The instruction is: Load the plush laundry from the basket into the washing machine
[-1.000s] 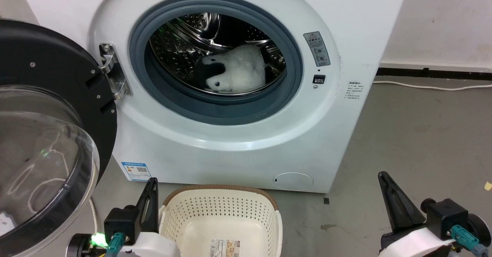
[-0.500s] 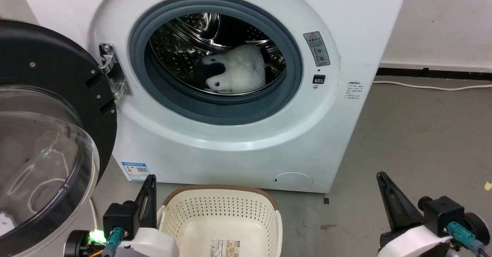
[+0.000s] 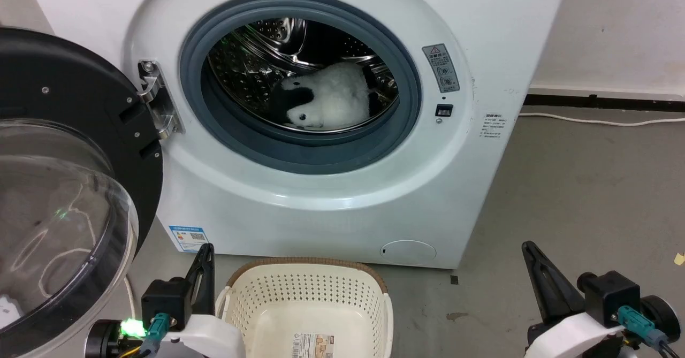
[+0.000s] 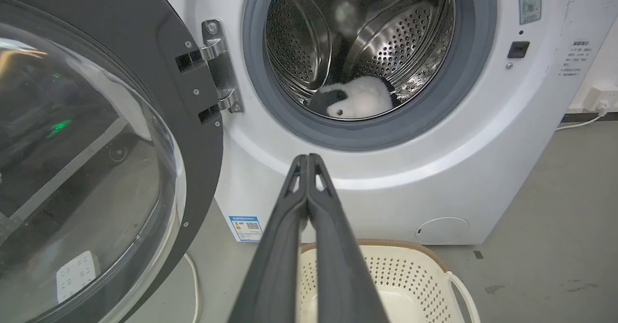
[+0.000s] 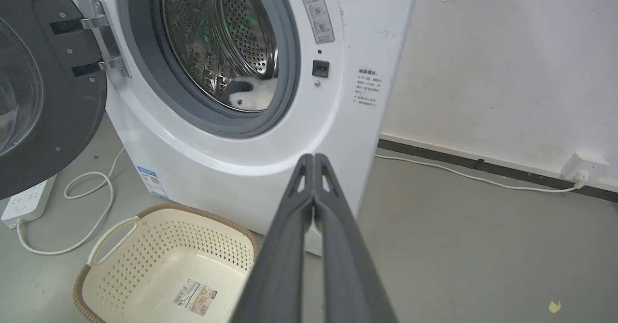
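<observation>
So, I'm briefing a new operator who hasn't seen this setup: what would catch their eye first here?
Most likely the washing machine, its domed door open to the left and the black-and-white plush laundry lying in the steel drum. Next, the cream basket on the floor just in front, holding nothing but its label sticker. The left end effector and right end effector sit shut, low at either side.

the plush laundry (image 3: 332, 101) lies in the drum (image 3: 249, 66) of the washing machine (image 3: 321, 208), whose door (image 3: 69, 85) stands open at the left, and the basket (image 3: 305, 288) sits on the floor (image 3: 578, 187) just near of the machine.
</observation>
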Controlling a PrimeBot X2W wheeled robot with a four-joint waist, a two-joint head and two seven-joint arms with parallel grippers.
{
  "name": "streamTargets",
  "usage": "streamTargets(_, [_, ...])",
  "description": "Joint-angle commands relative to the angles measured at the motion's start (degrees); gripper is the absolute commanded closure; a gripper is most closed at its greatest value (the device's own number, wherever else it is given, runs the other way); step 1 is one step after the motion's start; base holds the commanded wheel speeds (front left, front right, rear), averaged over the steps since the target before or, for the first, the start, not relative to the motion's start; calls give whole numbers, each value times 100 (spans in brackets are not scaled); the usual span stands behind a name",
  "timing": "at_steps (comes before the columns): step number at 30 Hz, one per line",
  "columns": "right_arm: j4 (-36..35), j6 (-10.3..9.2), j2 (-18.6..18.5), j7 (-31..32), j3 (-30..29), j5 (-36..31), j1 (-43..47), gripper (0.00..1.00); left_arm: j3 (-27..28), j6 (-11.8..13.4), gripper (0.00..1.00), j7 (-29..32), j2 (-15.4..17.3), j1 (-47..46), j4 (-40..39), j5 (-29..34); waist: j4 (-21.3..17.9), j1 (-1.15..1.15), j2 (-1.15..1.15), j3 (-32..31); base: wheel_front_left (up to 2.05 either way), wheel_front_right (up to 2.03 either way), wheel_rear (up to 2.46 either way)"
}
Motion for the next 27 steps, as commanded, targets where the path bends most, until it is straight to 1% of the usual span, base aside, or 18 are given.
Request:
streamTargets(1, [17,-5,24,41,0,-34,-110,100,27,-18,100,37,-40,-88,-37,63,0,0,0,0,0,0,0])
streamTargets(13, [24,-5,30,205,4,-95,-147,100,132,-88,100,199,-93,-115,-75,176,-5,0,0,0,0,0,0])
streamTargets(27, [24,-5,30,205,4,-95,-147,100,132,-88,100,199,-93,-115,-75,176,-5,0,0,0,0,0,0])
